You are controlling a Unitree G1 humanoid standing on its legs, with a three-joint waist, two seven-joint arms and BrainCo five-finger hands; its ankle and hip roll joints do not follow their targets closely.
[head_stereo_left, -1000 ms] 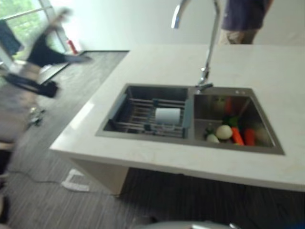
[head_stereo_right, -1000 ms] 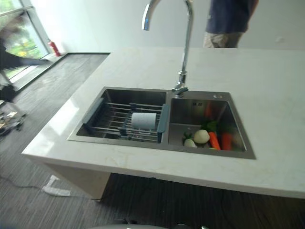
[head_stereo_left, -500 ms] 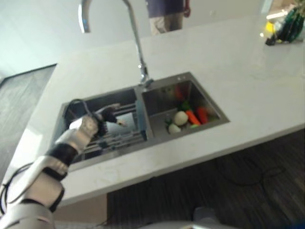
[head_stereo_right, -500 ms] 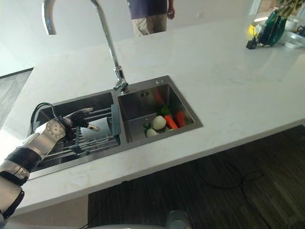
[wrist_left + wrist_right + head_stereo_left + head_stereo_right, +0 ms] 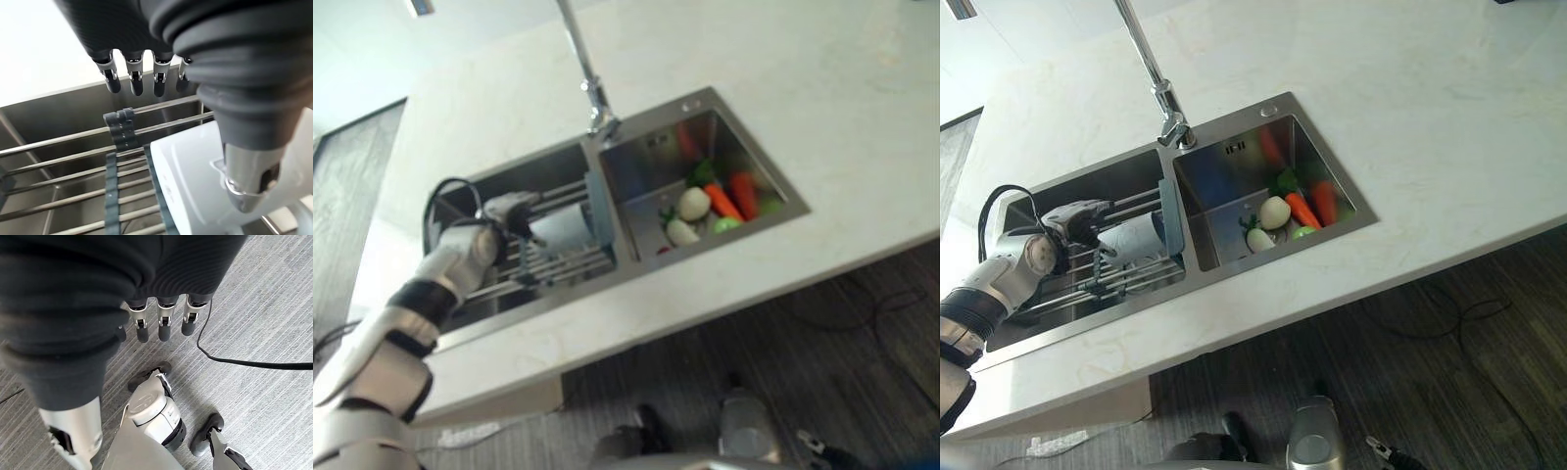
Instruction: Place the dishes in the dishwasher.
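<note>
White cup [image 5: 1136,235] lies on its side on the wire rack [image 5: 1107,279] spanning the L basin of the sink [image 5: 1234,147], up against the rack's grey end piece nr the basin divider. In the left wrist view the same cup [image 5: 195,176] sits on the rack bars just below the thumb.

Progress: early. Cup not yet lifted; it rests on the rack, not in any dishwasher. Judged left to do: close on cup, lift it clear, carry it to the dishwasher, load it.

Left hand [image 5: 1072,223] reaches over the L basin, right at the cup's closed end. Fingers [image 5: 134,81] relaxed and fairly straight, hanging above the bars w/ a clear gap to them, holding nothing. Thumb [image 5: 252,181] sits over the cup's upper side; contact vs. just above, cannot tell. Nothing pinched or wrapped.

Right hand [image 5: 73,421] hangs low over grey striped floor [image 5: 264,313], idle. Its fingers [image 5: 164,325] are straight-ish and loose, thumb apart, nothing held.

Surroundings: R basin holds vegetables [image 5: 1288,215], incl. 1 orange carrot, pale round ones and some green. Tap [image 5: 1160,88] rises at the back between the 2 basins. Pale counter [image 5: 1430,127] around the sink.
</note>
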